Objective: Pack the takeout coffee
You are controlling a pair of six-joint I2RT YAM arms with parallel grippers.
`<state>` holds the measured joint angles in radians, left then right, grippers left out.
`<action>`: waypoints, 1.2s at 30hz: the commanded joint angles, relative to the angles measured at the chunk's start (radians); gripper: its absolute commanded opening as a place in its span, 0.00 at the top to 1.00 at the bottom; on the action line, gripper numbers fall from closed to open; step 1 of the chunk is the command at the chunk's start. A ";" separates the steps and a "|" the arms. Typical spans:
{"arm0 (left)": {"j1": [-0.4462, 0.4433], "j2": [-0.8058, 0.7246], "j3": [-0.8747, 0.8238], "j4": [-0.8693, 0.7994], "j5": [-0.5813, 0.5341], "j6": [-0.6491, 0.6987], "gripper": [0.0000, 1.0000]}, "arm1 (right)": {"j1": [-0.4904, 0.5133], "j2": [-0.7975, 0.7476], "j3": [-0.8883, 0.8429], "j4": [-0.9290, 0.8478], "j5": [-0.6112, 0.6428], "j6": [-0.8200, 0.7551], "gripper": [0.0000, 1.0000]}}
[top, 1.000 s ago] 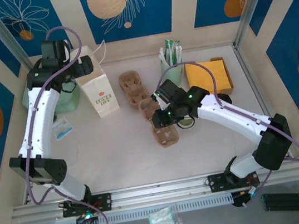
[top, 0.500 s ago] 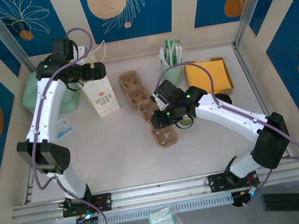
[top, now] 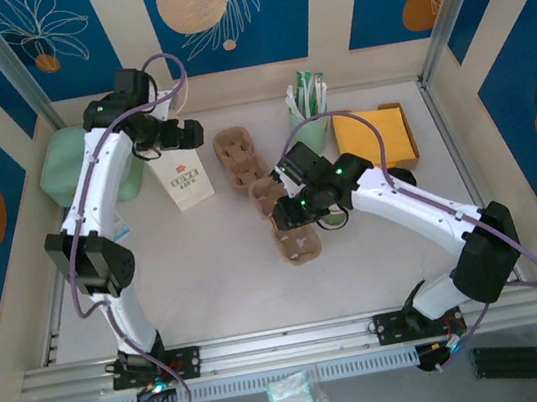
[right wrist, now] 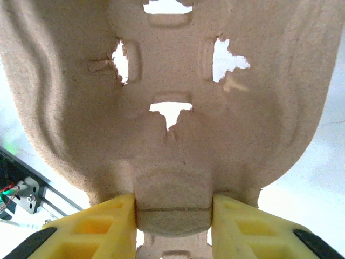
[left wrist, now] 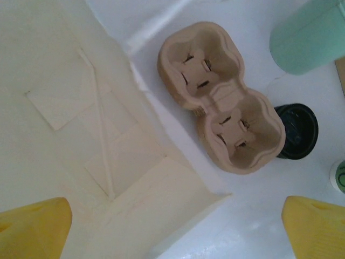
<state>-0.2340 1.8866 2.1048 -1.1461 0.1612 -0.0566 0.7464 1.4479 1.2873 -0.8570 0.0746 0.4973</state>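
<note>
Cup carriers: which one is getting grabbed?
The near cup carrier, pinched by the right end effector; the far cup carrier lies free beside the paper bag.

Left end effector point(left wrist: 175, 225) wide open, arm extended; right end effector point(right wrist: 173, 218) pinching carrier point(right wrist: 172, 108).

From the left wrist, the coffee point(left wrist: 297, 129) is partly hidden behind the carrier point(left wrist: 221, 97). The mint cup point(left wrist: 310, 35) is cut off at upper right, the bag point(left wrist: 64, 108) at left. A green-white round thing point(left wrist: 340, 176) at the right edge is unidentifiable.
</note>
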 commanded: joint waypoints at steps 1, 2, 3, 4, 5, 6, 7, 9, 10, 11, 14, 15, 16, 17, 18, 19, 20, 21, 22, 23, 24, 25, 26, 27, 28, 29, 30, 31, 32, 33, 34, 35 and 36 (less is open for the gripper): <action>-0.018 0.003 0.019 -0.057 0.054 0.044 0.01 | -0.032 -0.044 0.032 -0.027 -0.008 -0.017 0.64; -0.025 -0.001 0.011 -0.063 0.062 0.047 0.00 | -0.041 -0.049 0.032 -0.028 -0.010 -0.020 0.64; -0.029 -0.004 0.003 -0.067 0.068 0.050 0.01 | -0.047 -0.052 0.033 -0.031 -0.011 -0.020 0.64; -0.035 -0.007 -0.006 -0.072 0.074 0.053 0.01 | -0.055 -0.056 0.034 -0.032 -0.014 -0.025 0.64; -0.040 -0.011 -0.015 -0.077 0.079 0.055 0.01 | -0.062 -0.059 0.032 -0.033 -0.016 -0.026 0.64; -0.045 -0.015 -0.023 -0.082 0.085 0.055 0.00 | -0.066 -0.062 0.032 -0.034 -0.016 -0.027 0.64; -0.052 -0.019 -0.033 -0.089 0.091 0.057 0.00 | -0.071 -0.065 0.032 -0.034 -0.017 -0.027 0.64; -0.065 -0.031 -0.051 -0.100 0.097 0.060 0.01 | -0.082 -0.072 0.029 -0.035 -0.022 -0.029 0.64; -0.072 -0.038 -0.061 -0.107 0.099 0.061 0.01 | -0.085 -0.076 0.026 -0.035 -0.022 -0.030 0.64; -0.083 -0.045 -0.073 -0.111 0.101 0.061 0.01 | -0.092 -0.082 0.023 -0.037 -0.024 -0.031 0.64; -0.110 -0.084 -0.124 -0.103 0.098 0.056 0.00 | -0.109 -0.094 0.017 -0.039 -0.028 -0.032 0.64; -0.119 -0.097 -0.144 -0.097 0.100 0.051 0.00 | -0.115 -0.099 0.014 -0.038 -0.030 -0.032 0.64; -0.129 -0.115 -0.165 -0.092 0.103 0.045 0.01 | -0.121 -0.104 0.010 -0.037 -0.034 -0.032 0.64; -0.138 -0.132 -0.188 -0.083 0.109 0.038 0.01 | -0.127 -0.109 0.009 -0.037 -0.036 -0.032 0.64; -0.148 -0.148 -0.207 -0.076 0.112 0.030 0.01 | -0.132 -0.112 0.005 -0.037 -0.039 -0.034 0.64; -0.159 -0.165 -0.229 -0.069 0.115 0.022 0.00 | -0.137 -0.116 0.002 -0.038 -0.042 -0.033 0.64; -0.172 -0.183 -0.249 -0.065 0.119 0.016 0.01 | -0.143 -0.119 0.000 -0.039 -0.044 -0.034 0.64; -0.183 -0.198 -0.266 -0.062 0.122 0.010 0.01 | -0.147 -0.122 -0.002 -0.039 -0.045 -0.035 0.64; -0.194 -0.213 -0.284 -0.056 0.125 0.004 0.00 | -0.150 -0.124 -0.004 -0.039 -0.048 -0.035 0.64; -0.207 -0.230 -0.304 -0.052 0.127 -0.002 0.01 | -0.156 -0.127 -0.005 -0.040 -0.050 -0.037 0.64; -0.216 -0.244 -0.320 -0.049 0.129 -0.009 0.00 | -0.157 -0.127 -0.006 -0.040 -0.051 -0.037 0.64; -0.226 -0.261 -0.338 -0.042 0.131 -0.018 0.01 | -0.163 -0.128 -0.007 -0.040 -0.054 -0.037 0.64; -0.237 -0.279 -0.356 -0.036 0.137 -0.030 0.01 | -0.165 -0.128 -0.006 -0.040 -0.055 -0.040 0.64; -0.246 -0.292 -0.371 -0.029 0.144 -0.040 0.01 | -0.168 -0.127 -0.008 -0.043 -0.057 -0.040 0.64; -0.259 -0.310 -0.393 -0.018 0.153 -0.051 0.01 | -0.170 -0.128 -0.007 -0.043 -0.057 -0.040 0.64; -0.273 -0.328 -0.413 -0.008 0.155 -0.063 0.01 | -0.170 -0.128 -0.007 -0.042 -0.059 -0.040 0.64; -0.284 -0.341 -0.427 -0.001 0.155 -0.073 0.00 | -0.174 -0.127 -0.006 -0.043 -0.058 -0.040 0.64; -0.300 -0.356 -0.449 0.010 0.156 -0.086 0.00 | -0.177 -0.127 -0.007 -0.041 -0.061 -0.041 0.64; -0.314 -0.367 -0.465 0.017 0.158 -0.094 0.01 | -0.180 -0.125 -0.007 -0.040 -0.062 -0.042 0.64; -0.328 -0.376 -0.476 0.021 0.158 -0.103 0.01 | -0.181 -0.124 -0.006 -0.040 -0.064 -0.041 0.64; -0.342 -0.385 -0.486 0.023 0.153 -0.110 0.00 | -0.184 -0.123 -0.005 -0.041 -0.065 -0.042 0.64; -0.356 -0.394 -0.497 0.026 0.148 -0.115 0.01 | -0.185 -0.122 -0.002 -0.043 -0.065 -0.042 0.64; -0.365 -0.402 -0.504 0.029 0.146 -0.122 0.00 | -0.186 -0.121 0.002 -0.044 -0.066 -0.043 0.64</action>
<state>-0.5716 1.5196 1.6249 -1.1378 0.2882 -0.1387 0.5671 1.3449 1.2881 -0.8806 0.0410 0.4709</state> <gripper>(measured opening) 0.994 0.363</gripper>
